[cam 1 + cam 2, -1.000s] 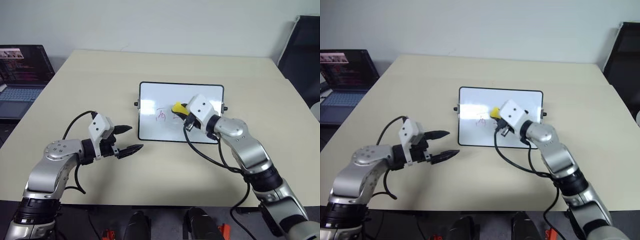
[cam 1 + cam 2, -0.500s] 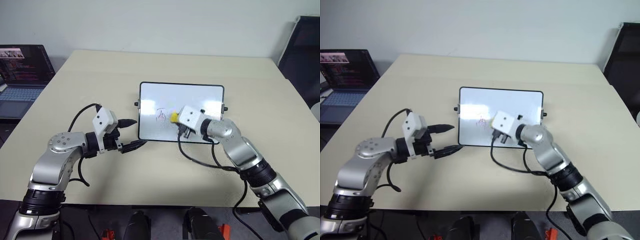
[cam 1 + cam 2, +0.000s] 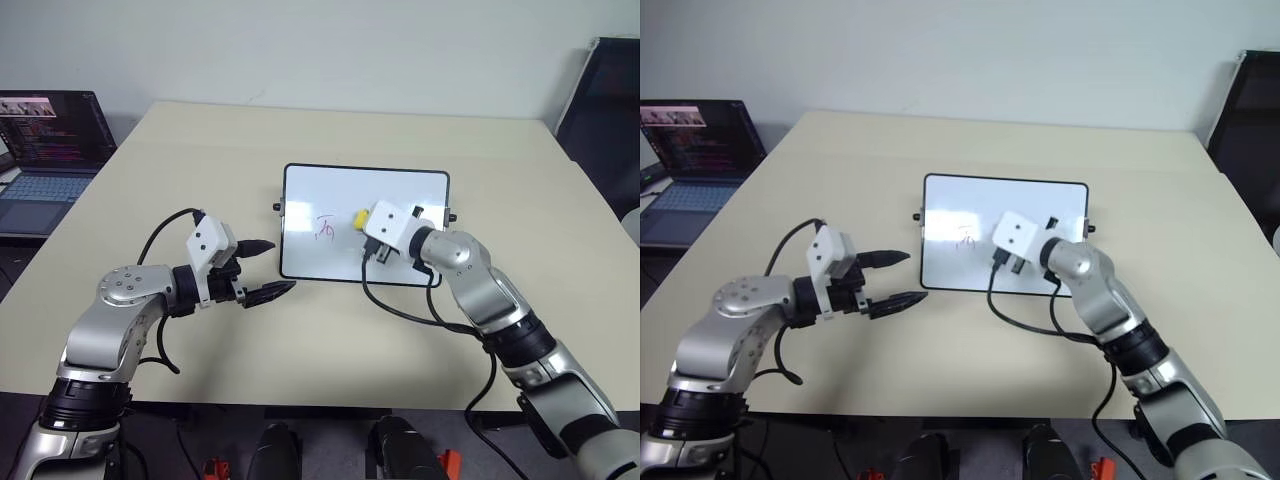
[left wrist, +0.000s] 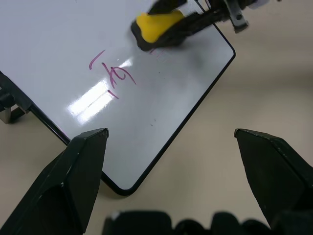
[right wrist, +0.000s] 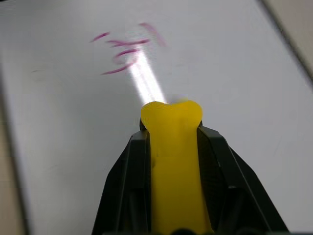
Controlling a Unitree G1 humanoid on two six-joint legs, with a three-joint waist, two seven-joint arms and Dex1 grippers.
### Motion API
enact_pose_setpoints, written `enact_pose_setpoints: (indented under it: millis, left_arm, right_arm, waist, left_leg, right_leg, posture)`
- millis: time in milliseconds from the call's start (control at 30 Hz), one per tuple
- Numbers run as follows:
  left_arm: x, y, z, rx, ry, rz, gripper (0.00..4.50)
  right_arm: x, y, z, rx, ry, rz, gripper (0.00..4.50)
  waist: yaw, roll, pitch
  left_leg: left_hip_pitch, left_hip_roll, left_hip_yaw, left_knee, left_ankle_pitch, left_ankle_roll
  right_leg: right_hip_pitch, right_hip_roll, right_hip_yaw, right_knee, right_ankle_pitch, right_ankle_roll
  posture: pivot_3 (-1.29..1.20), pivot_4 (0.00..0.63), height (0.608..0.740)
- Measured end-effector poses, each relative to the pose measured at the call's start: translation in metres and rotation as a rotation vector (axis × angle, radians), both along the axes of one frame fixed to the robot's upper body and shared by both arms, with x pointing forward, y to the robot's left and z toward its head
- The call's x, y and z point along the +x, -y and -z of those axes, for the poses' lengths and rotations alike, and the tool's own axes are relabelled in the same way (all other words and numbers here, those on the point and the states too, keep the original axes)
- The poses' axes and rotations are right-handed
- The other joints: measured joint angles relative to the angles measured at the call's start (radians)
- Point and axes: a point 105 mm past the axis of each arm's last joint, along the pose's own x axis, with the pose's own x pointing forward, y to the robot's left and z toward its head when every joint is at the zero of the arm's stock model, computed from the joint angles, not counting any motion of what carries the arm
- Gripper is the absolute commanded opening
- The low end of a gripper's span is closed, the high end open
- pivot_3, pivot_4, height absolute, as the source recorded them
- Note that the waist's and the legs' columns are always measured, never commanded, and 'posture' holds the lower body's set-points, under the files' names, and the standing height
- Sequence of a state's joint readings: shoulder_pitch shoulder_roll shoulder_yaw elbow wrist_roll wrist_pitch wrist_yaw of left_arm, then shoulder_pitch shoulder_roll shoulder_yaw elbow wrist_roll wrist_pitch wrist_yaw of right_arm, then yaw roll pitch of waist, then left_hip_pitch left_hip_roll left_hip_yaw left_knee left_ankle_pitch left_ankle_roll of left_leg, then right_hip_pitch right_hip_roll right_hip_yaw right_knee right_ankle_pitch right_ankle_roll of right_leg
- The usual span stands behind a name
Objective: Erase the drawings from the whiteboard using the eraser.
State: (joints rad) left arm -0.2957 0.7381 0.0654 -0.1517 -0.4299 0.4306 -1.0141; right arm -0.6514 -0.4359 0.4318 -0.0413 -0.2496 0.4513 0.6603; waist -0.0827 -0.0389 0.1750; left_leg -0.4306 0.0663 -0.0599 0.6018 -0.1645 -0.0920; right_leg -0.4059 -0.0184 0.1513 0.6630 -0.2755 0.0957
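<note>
1 mark (image 3: 325, 229) is left on the whiteboard (image 3: 400, 187), so the right gripper (image 5: 172, 142), squeezing the yellow eraser (image 3: 359, 217), should press flat and rub sideways, while the left gripper (image 3: 262, 269) waits wide open nearby.

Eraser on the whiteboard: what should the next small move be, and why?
Probably a short sweep of the right hand toward the robot's left, keeping the eraser pressed on the whiteboard. One drawing remains just to the left of the eraser, and the board around the eraser looks nearly clean. The left hand hovers open off the board's corner and need not move.
</note>
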Motion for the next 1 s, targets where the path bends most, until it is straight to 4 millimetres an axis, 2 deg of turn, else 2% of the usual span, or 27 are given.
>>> enact_pose_setpoints:
  millis: [100,167,233,333,433,667,833,1000]
  left_arm:
    - [0.0,0.0,0.0,-0.001,-0.002,0.0,4.5]
    - [0.0,0.0,0.001,-0.001,-0.002,0.0,4.5]
    - [-0.001,0.0,0.001,-0.001,-0.005,0.0,4.5]
    - [-0.001,0.0,0.002,-0.001,-0.009,0.0,4.5]
    - [-0.002,-0.001,0.004,-0.002,-0.015,-0.002,4.5]
    - [-0.002,-0.001,0.004,-0.003,-0.015,-0.002,4.5]
    - [-0.003,-0.001,0.005,-0.004,-0.019,-0.002,4.5]
    - [-0.004,-0.002,0.008,-0.004,-0.029,-0.004,4.5]
  right_arm:
    - [-0.006,-0.003,0.008,-0.025,-0.035,-0.032,0.98]
    - [-0.002,-0.003,0.008,-0.016,-0.016,-0.012,0.98]
    - [0.011,-0.006,-0.005,0.016,0.074,0.04,0.98]
    - [0.029,0.011,-0.026,0.035,0.172,0.137,0.98]
    - [0.027,0.015,-0.024,0.02,0.153,0.132,0.98]
    - [0.001,0.011,0.004,-0.065,0.002,0.003,0.98]
    - [0.011,0.008,0.0,-0.027,0.061,0.052,0.98]
    - [0.022,0.018,-0.012,-0.023,0.117,0.111,0.98]
  waist:
    - [-0.001,0.0,0.0]
    - [-0.002,0.0,0.0]
    - [-0.005,0.0,0.0]
    - [-0.003,0.0,0.0]
    - [0.0,-0.001,-0.001]
    - [-0.002,-0.001,-0.001]
    - [-0.005,-0.001,-0.001]
    - [-0.004,-0.001,0.0]
  left_leg:
    - [0.001,0.0,0.0,0.001,0.0,0.0]
    - [0.001,0.0,0.0,0.002,0.0,0.0]
    - [0.002,0.0,0.0,0.003,0.0,0.0]
    - [0.002,0.0,0.0,0.005,0.0,0.0]
    - [0.002,0.0,0.0,0.006,0.0,0.0]
    - [0.002,0.0,0.001,0.005,0.0,0.0]
    - [0.003,0.0,0.001,0.006,0.0,0.0]
    - [0.003,-0.001,0.001,0.006,0.0,0.0]
  right_leg:
    - [0.0,0.0,0.0,0.001,0.0,0.0]
    - [0.0,0.0,0.0,0.001,0.001,-0.001]
    - [0.0,0.0,0.001,0.001,0.003,0.0]
    - [0.0,0.0,0.001,0.0,0.003,-0.001]
    - [0.0,0.0,0.001,-0.002,0.003,-0.001]
    - [0.001,0.0,0.002,-0.001,0.002,0.0]
    - [-0.001,0.0,0.002,-0.001,0.002,0.0]
    - [-0.001,-0.002,0.003,-0.005,0.002,0.0]
  posture:
    - [0.0,0.15,0.74]
    - [0.0,0.15,0.74]
    - [0.0,0.15,0.74]
    - [0.0,0.15,0.74]
    - [0.0,0.15,0.74]
    - [0.0,0.15,0.74]
    - [0.0,0.15,0.74]
    - [0.0,0.15,0.74]
